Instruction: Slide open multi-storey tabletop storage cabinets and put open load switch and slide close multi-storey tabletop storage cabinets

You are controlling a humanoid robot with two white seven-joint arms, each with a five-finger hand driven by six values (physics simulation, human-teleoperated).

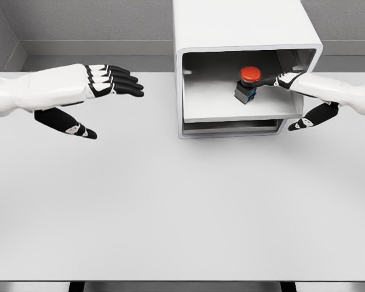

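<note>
White tabletop (170, 213) fills the lower frame, plain and matte, dark gaps under its near edge. Left hand (91, 91) comes in from the left edge, white forearm roughly level, black-and-white fingers (125, 82) straight and side by side pointing right toward the cabinet, thumb (70, 123) dropped low and apart. Holds nothing, hovers over the table, well clear of the cabinet.

Right hand (295, 91) enters from the right edge, forearm angled up-left, reaching through the cabinet's open front at its right side. Fingers reach to the switch's dark body; not a grip on it, just the fingertips at its side, in plain view. Thumb (313, 117) hangs below, outside the front frame, near the lower right corner of the cabinet.

Load switch (249, 83): round red button on top, dark blocky body with a bluish part at the base. Sits upright on the upper shelf inside the cabinet, right of middle, toward the back.

Storage cabinet (243, 30): white box with rounded corners, standing at the far middle of the table, front open. Light grey shelf (222, 100) inside, a narrow lower slot (228, 126) beneath it, dark and shallow.

Grey textured wall (79, 21) behind, with a lighter band where it meets the table.
</note>
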